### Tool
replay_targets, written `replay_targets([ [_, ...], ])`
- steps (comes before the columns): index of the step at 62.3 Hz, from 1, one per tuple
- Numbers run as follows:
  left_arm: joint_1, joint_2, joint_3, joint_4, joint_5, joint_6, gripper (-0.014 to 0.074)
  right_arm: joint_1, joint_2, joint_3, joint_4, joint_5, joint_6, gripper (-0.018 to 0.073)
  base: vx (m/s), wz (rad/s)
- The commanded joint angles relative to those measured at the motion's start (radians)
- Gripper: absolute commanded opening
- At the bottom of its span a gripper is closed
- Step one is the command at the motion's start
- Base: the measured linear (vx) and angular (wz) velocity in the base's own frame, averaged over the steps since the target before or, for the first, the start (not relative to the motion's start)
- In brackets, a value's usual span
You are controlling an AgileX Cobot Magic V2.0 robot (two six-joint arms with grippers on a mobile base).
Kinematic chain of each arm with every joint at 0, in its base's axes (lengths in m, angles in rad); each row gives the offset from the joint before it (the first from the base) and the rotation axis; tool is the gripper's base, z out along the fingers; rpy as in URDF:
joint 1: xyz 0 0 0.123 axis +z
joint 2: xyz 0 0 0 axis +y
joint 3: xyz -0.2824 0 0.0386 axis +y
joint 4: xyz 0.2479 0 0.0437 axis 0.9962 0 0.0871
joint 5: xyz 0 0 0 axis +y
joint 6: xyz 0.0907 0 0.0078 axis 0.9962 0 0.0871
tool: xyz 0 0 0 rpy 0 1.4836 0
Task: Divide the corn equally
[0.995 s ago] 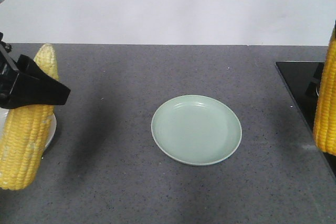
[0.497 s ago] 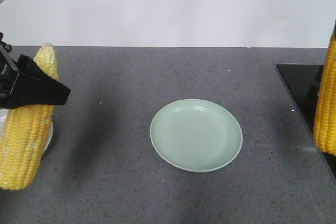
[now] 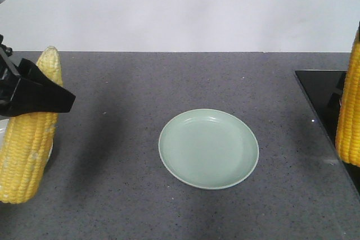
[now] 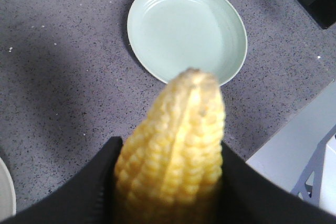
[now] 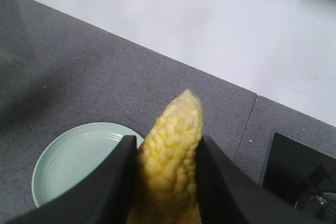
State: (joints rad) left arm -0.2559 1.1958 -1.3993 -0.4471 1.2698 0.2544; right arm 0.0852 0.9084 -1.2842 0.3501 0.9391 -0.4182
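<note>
Two yellow corn cobs are held upright above the grey table. My left gripper (image 3: pixel 35 95) is shut on one corn cob (image 3: pixel 27 144) at the far left of the front view. In the left wrist view its black fingers (image 4: pixel 105 177) press both sides of the cob (image 4: pixel 176 145). My right gripper (image 5: pixel 167 148) is shut on the other corn cob (image 5: pixel 173 140), which shows at the right edge of the front view (image 3: pixel 350 111). An empty pale green plate (image 3: pixel 208 148) lies mid-table between them, also seen from both wrists (image 4: pixel 187 24) (image 5: pixel 73 156).
A white plate (image 3: pixel 52 149) peeks out behind the left cob, with its rim in the left wrist view (image 4: pixel 5 195). A black glass cooktop (image 3: pixel 320 96) is set into the table at the right. A white wall stands behind the table's far edge.
The green plate and the table's far edge sit slightly lower in the front view than a second ago. Both cobs stay gripped in about the same places.
</note>
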Motion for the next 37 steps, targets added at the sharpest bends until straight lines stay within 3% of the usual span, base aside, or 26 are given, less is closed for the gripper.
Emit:
replay_targets([
  [1, -0.003, -0.027, -0.023, -0.038, -0.045, 0.001, -0.0006, -0.006, -0.003, -0.025, 0.020, -0.074, -0.007, -0.0004, 0.02, -0.02],
  [37, -0.003, -0.027, -0.023, -0.038, -0.045, 0.001, -0.0006, -0.006, -0.003, -0.025, 0.020, -0.074, -0.007, -0.0004, 0.00, 0.00],
])
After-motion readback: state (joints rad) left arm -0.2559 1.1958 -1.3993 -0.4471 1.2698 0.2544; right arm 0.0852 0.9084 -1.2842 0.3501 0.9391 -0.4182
